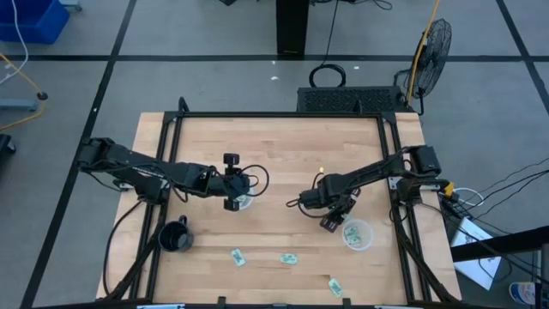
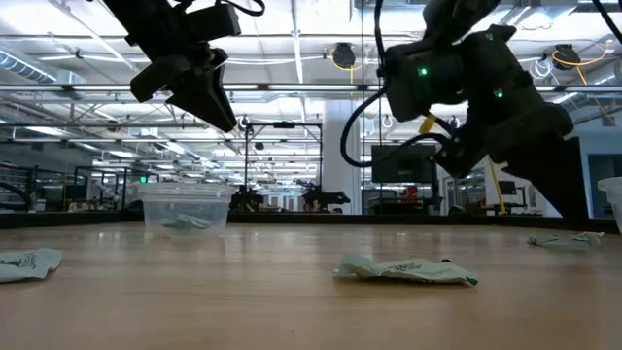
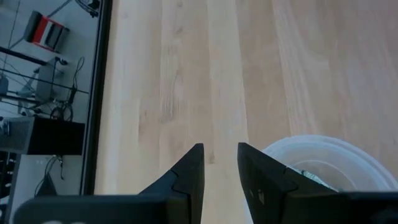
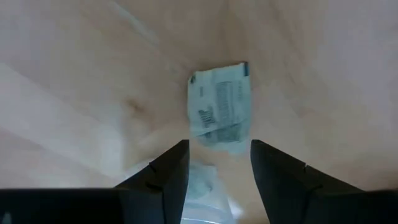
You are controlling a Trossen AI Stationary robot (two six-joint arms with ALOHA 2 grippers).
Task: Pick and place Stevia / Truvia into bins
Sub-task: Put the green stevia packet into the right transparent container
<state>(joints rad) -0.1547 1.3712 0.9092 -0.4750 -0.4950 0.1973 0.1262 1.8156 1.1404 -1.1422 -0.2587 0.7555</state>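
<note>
Green and white sachets lie flat on the wood: three near the table's near edge [image 1: 237, 256], [image 1: 289, 258], [image 1: 335, 287]. One more sachet [image 4: 219, 106] shows beyond my right gripper's open fingers [image 4: 217, 149]; it lies on the table. The right clear cup [image 1: 357, 234] holds a sachet, and my right gripper [image 1: 330, 220] hovers just to its left. My left gripper [image 3: 221, 168], open with a narrow gap, hangs above the left clear cup [image 3: 323, 162], [image 2: 185, 209], which also holds a sachet.
A black mug [image 1: 176, 237] stands near the table's left near corner. A black frame [image 1: 274, 114] runs along the table's far edge and sides. Mostly bare wood lies between the two cups. A fan [image 1: 431, 47] stands on the floor beyond the far right corner.
</note>
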